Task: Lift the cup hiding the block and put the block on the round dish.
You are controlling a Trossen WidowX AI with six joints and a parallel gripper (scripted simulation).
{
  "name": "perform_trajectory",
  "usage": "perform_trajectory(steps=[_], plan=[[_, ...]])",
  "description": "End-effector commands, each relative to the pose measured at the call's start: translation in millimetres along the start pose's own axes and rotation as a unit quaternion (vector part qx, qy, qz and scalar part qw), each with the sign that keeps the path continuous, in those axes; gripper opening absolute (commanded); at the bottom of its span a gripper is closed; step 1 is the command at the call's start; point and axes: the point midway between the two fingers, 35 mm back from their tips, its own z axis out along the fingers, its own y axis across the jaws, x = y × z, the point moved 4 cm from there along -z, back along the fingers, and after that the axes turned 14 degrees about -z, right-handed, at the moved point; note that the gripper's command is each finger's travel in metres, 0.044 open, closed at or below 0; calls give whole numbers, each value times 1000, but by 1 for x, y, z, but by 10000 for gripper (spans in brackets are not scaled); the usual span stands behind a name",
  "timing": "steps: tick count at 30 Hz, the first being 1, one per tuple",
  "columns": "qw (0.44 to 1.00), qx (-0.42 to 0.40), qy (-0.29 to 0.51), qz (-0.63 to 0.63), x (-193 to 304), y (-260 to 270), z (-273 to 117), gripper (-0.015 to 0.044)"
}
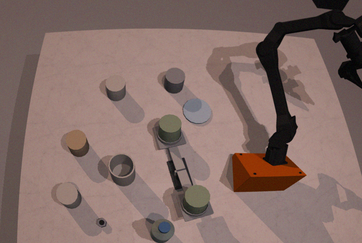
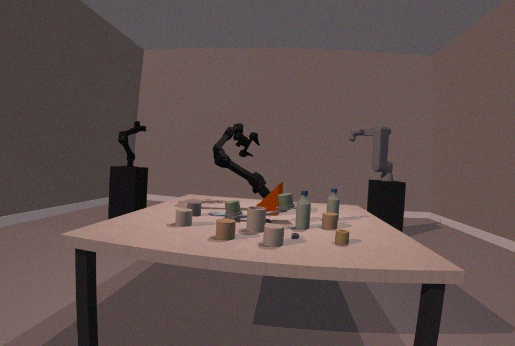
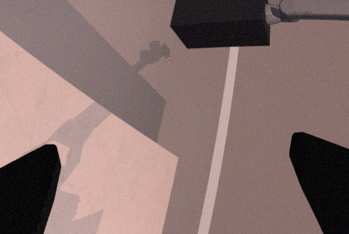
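Observation:
One green cup (image 1: 169, 129) (image 2: 232, 207) stands on the balance end nearer the dish. The other identical green cup (image 1: 196, 200) (image 2: 285, 199) stands on the opposite end of the balance (image 1: 174, 175). In the exterior view the end nearer the dish looks lower and both cups lean slightly that way. The pale blue round dish (image 1: 201, 114) (image 2: 216, 213) carries nothing, with a shadow across part of it. No block shows. My gripper (image 2: 254, 149) (image 3: 177, 152) is open and empty, high up and far from the cups, beyond the table edge; the top view cuts it off.
A dark grey cylinder (image 1: 174, 81) stands behind the dish. A pale cylinder (image 1: 115, 88), a tan one (image 1: 77, 144), a hollow grey cup (image 1: 122, 179), a bottle (image 1: 162, 231) and a nut (image 1: 101, 222) stand around the balance. My orange base (image 1: 263, 183) is to its right.

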Motion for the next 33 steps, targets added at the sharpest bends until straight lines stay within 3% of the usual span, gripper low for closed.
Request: perform_trajectory(steps=[1, 16, 33], plan=[[999, 7, 29, 44, 16, -2, 3, 440], [952, 66, 172, 244, 99, -13, 4, 440], [832, 144, 312, 435, 191, 0, -16, 440]])
